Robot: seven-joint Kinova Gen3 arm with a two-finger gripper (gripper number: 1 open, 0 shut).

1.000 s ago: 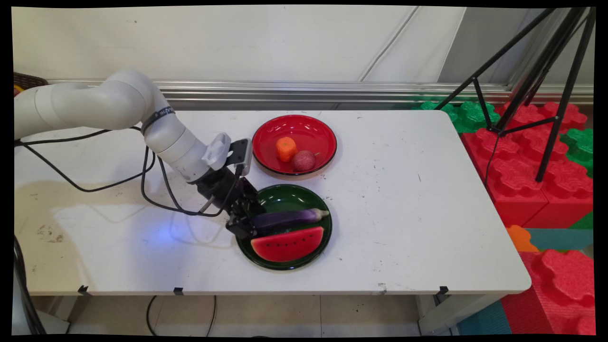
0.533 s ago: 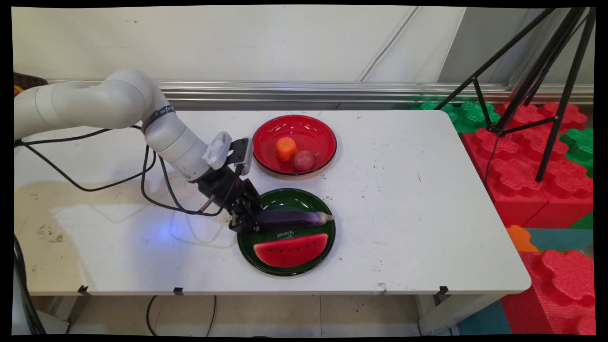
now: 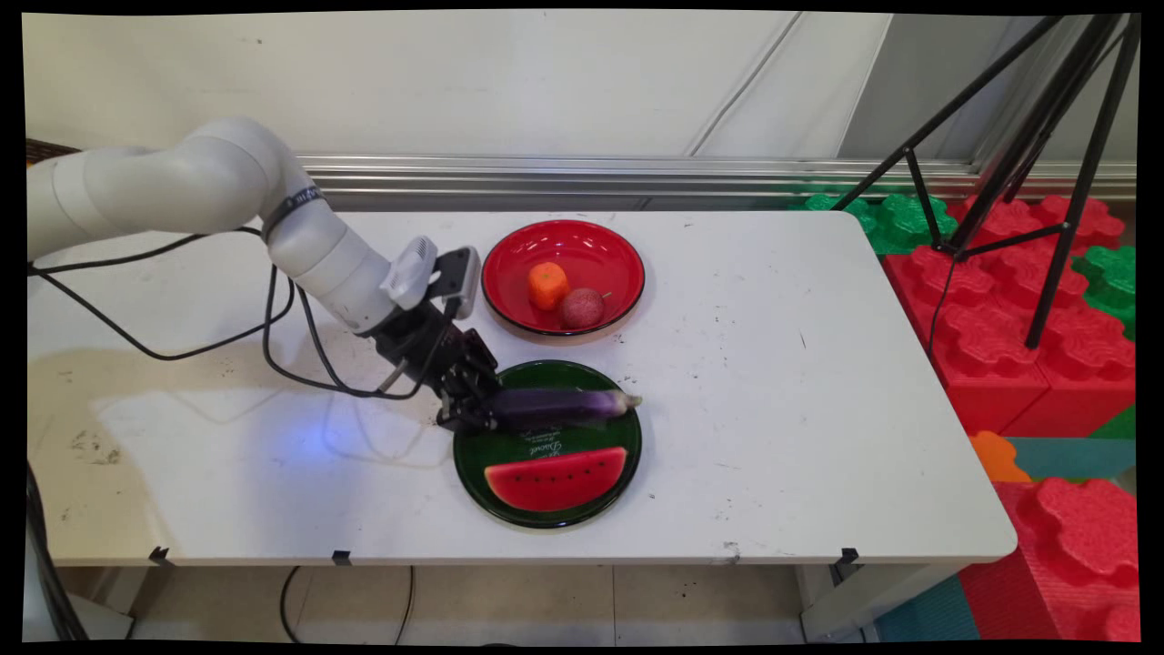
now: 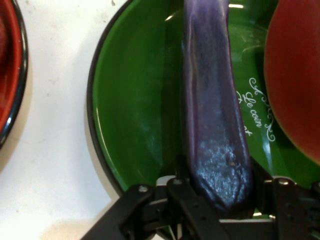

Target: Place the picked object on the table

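Observation:
My gripper (image 3: 473,411) is shut on the thick end of a purple eggplant (image 3: 559,405), which hangs level just above a green plate (image 3: 546,373). In the hand view the eggplant (image 4: 212,115) runs straight up from between my fingers (image 4: 180,192), over the green plate (image 4: 130,110). A red watermelon slice (image 3: 556,477) lies on the plate's near half, and the watermelon slice (image 4: 295,75) fills the right edge of the hand view.
A red plate (image 3: 605,246) behind the green one holds an orange fruit (image 3: 547,285) and a reddish round fruit (image 3: 582,308). Black cables (image 3: 300,364) trail over the table on the left. Tripod legs (image 3: 1046,182) and foam blocks (image 3: 1018,318) stand right of the table.
My gripper has lifted the eggplant off the green plate and carried it slightly back, away from the watermelon slice. The plate shifted a little towards the near right.

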